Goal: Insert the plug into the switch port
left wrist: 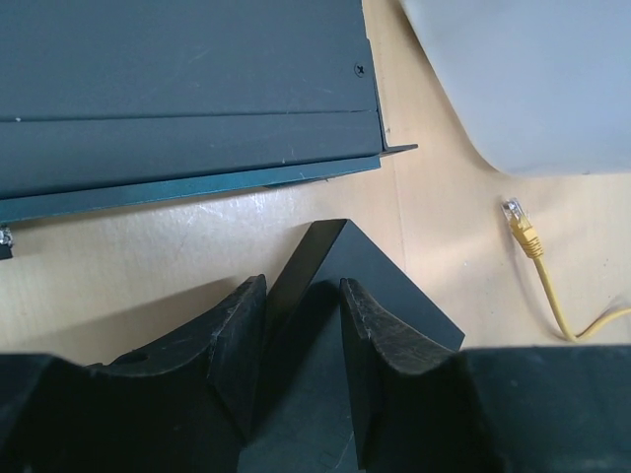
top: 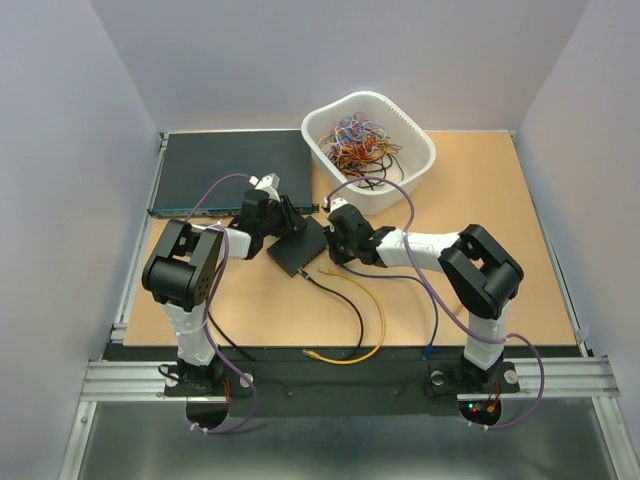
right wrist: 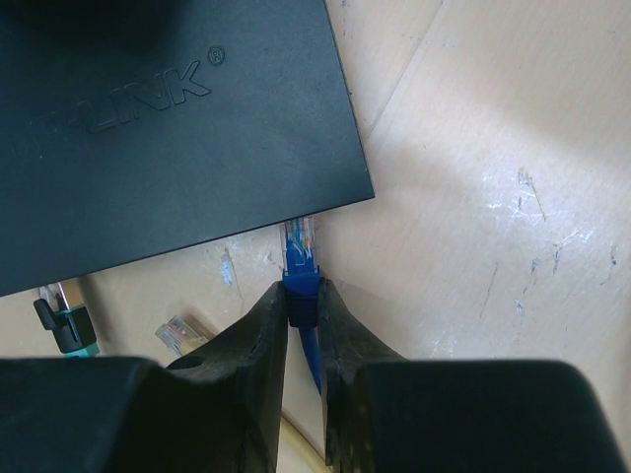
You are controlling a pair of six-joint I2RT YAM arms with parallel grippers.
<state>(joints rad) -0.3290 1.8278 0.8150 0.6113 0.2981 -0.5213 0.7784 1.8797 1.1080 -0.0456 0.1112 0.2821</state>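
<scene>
Plug [right wrist: 299, 244]: blue, pinched in your right gripper [right wrist: 304, 299], tip at the switch box [right wrist: 148, 128] edge.
Left gripper [left wrist: 302, 286]: your fingers clamp the box's corner.
Switch port: hidden from you.

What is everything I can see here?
small black box: one, black, table centre
blue plug: one, blue, tip at the box's edge
yellow cable: two, yellow, in front of and beside the box
black cable: one, black, beside a yellow one
teal-booted plug: one, teal, by the box
white basket: one, white, back centre
tangle of wires: one, many-coloured, in the basket
rack unit: one, dark grey, back left
table: one, tan, beneath all
left gripper: one, black, gripping a box corner
right gripper: one, black, pinching the blue plug
</scene>
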